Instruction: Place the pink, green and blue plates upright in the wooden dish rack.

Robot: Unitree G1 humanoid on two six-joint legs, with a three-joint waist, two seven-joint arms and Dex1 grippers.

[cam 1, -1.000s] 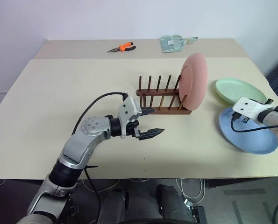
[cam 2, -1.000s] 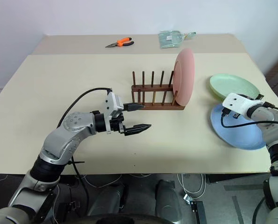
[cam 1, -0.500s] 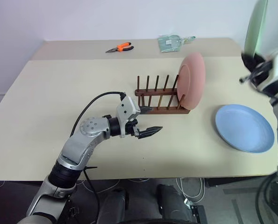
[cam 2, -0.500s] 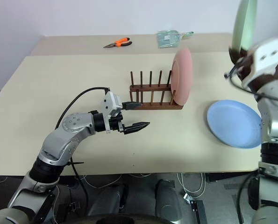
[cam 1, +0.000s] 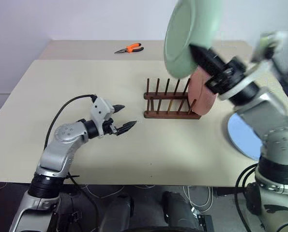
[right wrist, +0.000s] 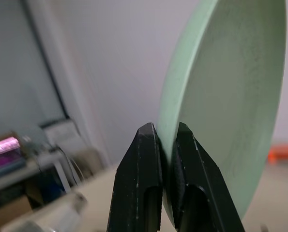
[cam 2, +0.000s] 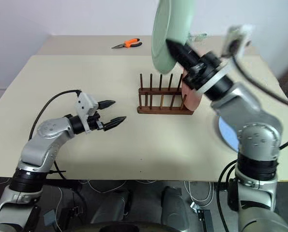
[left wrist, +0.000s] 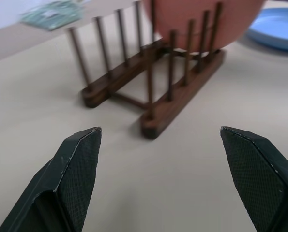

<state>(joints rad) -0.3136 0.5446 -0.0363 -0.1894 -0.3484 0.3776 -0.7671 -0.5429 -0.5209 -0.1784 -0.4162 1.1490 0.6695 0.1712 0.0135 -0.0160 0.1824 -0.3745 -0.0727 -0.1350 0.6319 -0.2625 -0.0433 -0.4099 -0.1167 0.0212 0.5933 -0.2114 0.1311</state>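
Note:
The green plate (cam 1: 188, 37) hangs upright in the air above the wooden dish rack (cam 1: 170, 103), and my right gripper (right wrist: 164, 130) is shut on its lower rim. The pink plate (cam 1: 202, 94) stands upright in the rack's right-hand end, partly hidden behind my right arm. The blue plate (cam 1: 242, 136) lies flat on the table to the right of the rack, also partly covered by that arm. My left gripper (cam 1: 122, 117) is open and empty, low over the table to the left of the rack and pointing towards it. The rack's other slots (left wrist: 110, 48) hold nothing.
Orange-handled pliers (cam 1: 129, 49) lie at the back of the table (cam 1: 61, 82). A black cable (cam 1: 61, 108) loops from my left forearm. Bare tabletop lies between the left gripper and the rack.
My right arm has swung the green plate from the far right to above the rack. The left gripper, still open, has drawn away to the left of the rack.

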